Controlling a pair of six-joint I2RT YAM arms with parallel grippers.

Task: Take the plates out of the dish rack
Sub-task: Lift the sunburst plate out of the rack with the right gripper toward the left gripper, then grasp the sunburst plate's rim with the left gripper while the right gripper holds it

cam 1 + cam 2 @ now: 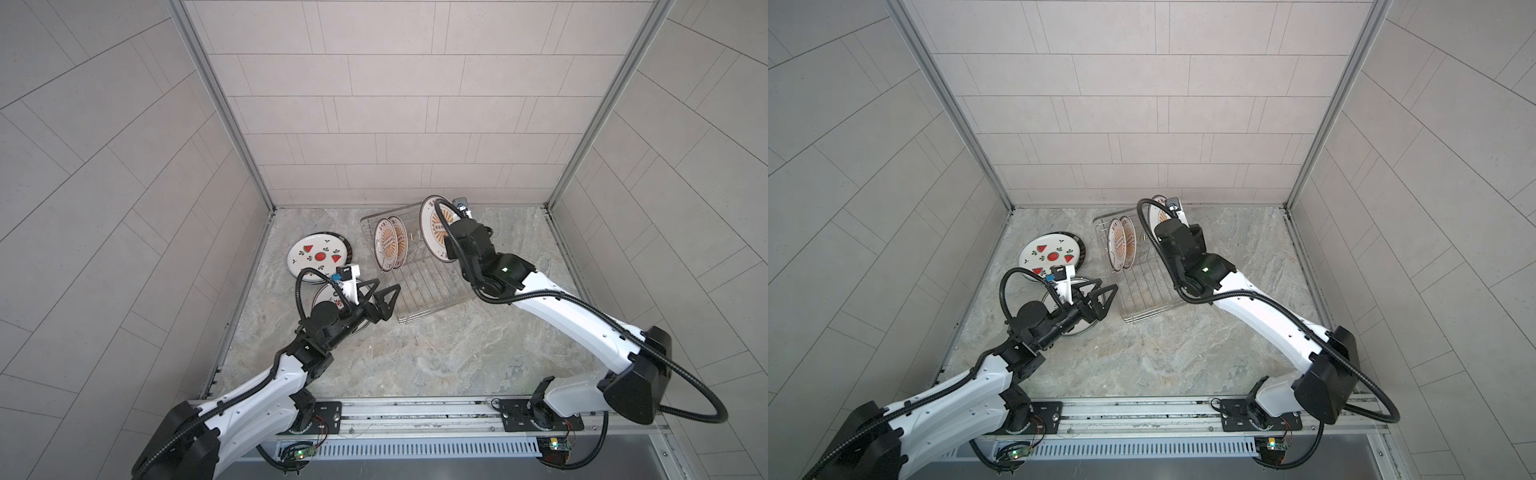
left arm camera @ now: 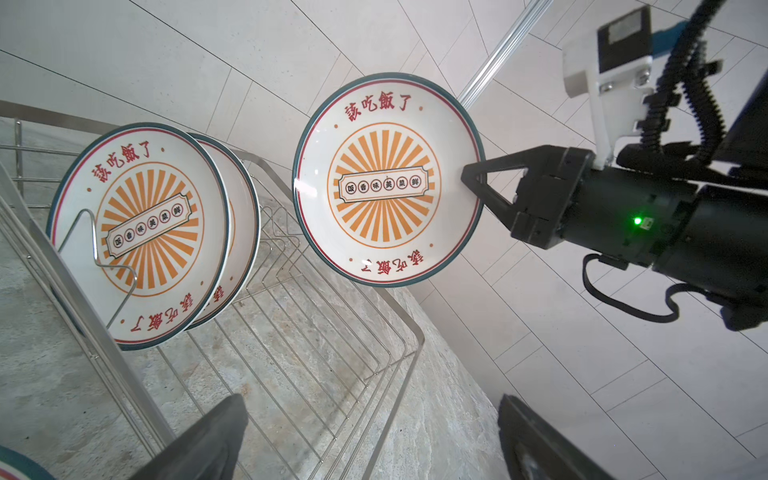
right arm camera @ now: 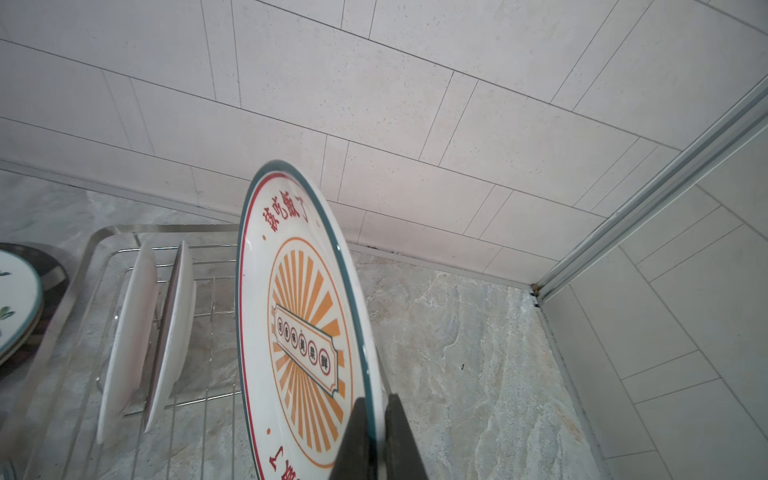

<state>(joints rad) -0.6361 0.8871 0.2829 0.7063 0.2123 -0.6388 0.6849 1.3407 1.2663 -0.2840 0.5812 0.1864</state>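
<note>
The dish rack point(image 1: 432, 291) point(image 1: 1142, 291) stands at the back of the table, and two sunburst plates point(image 1: 388, 245) point(image 2: 141, 232) stand upright in its far left end. My right gripper point(image 3: 376, 436) point(image 2: 473, 178) is shut on the rim of a third sunburst plate point(image 1: 434, 232) point(image 3: 303, 324), held upright above the rack's far right. My left gripper point(image 1: 387, 284) point(image 1: 1108, 285) point(image 2: 370, 440) hovers wide open and empty by the rack's front left corner. To the left, a watermelon plate point(image 1: 318, 257) point(image 1: 1050, 253) lies flat on a dark-rimmed one.
Another white plate point(image 1: 330, 297) lies on the table under my left wrist. Tiled walls close the back and both sides. Bare marble table point(image 1: 415, 357) stretches in front of the rack and to its right point(image 3: 478, 353).
</note>
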